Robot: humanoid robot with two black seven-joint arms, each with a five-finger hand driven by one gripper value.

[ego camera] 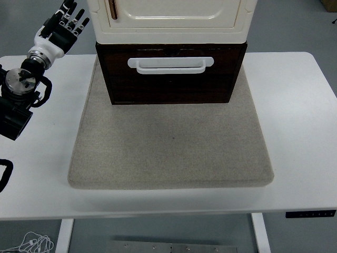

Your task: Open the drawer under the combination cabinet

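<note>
A cream combination cabinet stands at the back of a grey mat. Under it sits a dark brown drawer with a white bar handle across its front; the drawer front lies flush with the cabinet base. My left hand is raised at the upper left, beside the cabinet's left side and apart from it, with its fingers spread and nothing in them. The left arm runs down along the left edge. No right arm shows.
The white table extends on both sides of the mat, with bare surface to the right of the drawer. A brown strip handle marks the cabinet's upper door. Cables lie on the floor at the lower left.
</note>
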